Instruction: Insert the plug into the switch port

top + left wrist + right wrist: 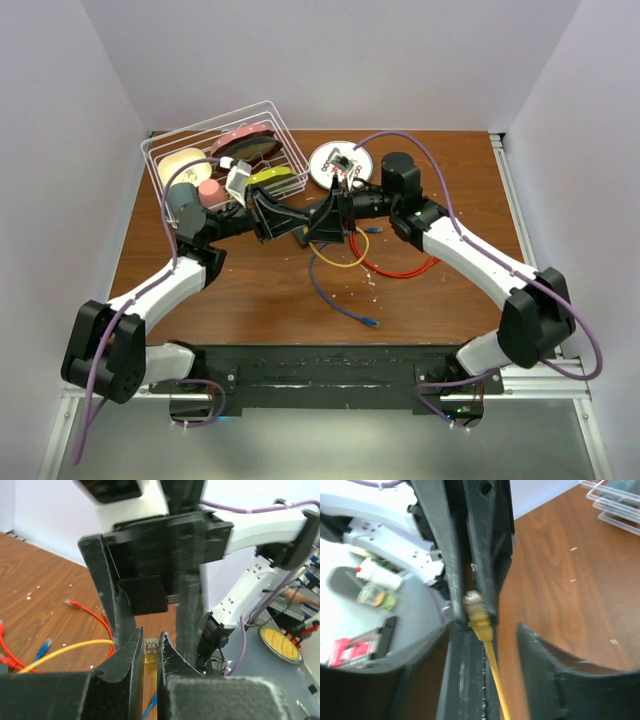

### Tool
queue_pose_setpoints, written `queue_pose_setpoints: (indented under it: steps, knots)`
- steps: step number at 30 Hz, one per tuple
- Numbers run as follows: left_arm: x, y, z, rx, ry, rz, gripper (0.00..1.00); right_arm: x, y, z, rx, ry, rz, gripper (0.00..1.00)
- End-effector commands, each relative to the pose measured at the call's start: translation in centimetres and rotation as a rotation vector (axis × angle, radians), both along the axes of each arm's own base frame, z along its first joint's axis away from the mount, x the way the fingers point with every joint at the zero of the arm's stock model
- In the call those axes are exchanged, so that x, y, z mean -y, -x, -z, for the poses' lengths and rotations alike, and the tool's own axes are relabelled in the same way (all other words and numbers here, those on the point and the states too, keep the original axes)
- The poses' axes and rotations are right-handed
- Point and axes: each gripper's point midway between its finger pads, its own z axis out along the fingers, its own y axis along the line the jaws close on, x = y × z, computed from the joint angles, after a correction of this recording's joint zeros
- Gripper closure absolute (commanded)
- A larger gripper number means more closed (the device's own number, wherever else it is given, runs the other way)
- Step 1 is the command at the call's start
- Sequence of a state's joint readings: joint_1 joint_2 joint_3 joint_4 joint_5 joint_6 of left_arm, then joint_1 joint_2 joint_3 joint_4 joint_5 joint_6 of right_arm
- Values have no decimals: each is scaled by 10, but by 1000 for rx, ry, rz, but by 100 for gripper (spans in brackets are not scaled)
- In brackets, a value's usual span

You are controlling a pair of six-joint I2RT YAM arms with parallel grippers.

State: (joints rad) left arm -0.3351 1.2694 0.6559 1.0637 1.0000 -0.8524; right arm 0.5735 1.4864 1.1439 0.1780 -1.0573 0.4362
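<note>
A yellow plug (pixel 151 652) on a yellow cable (pixel 337 264) is pinched between the fingers of my left gripper (pixel 151 641), which is shut on it. In the right wrist view the same plug (pixel 479 611) sticks out between the left gripper's black fingers (pixel 487 540). My right gripper (pixel 482 630) stands open around them, its fingers apart on either side and touching nothing. Both grippers meet above the middle of the table, left gripper (pixel 303 222) facing right gripper (pixel 332 214). The switch shows partly beneath the grippers in the top external view.
A white wire basket (pixel 170 150) with plates stands at the back left. A round white plate (pixel 325 165) lies behind the grippers. A red cable (pixel 400 268) and a purple cable with a blue plug (pixel 370 322) lie on the brown table (pixel 450 200).
</note>
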Motion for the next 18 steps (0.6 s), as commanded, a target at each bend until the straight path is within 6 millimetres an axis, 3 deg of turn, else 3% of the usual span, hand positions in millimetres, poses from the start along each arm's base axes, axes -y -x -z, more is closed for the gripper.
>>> queue_pose_setpoints:
  steps: [1, 4, 5, 11, 18]
  knots:
    - [-6, -23, -13, 10, 6, -188, 100, 17, -17, -50, 194, 28, 223, 20]
    - [-16, -46, -6, -80, -22, -361, 100, 27, -29, -57, 226, 73, 351, 14]
    - [-19, -49, -4, -115, -28, -395, 100, 34, -44, -59, 240, 103, 456, 13]
    - [-38, -75, 7, -334, -30, -595, 100, 46, -66, -45, 283, 220, 705, 13]
    - [-45, -81, 11, -443, 5, -661, 100, 14, -64, -26, 341, 333, 718, 18]
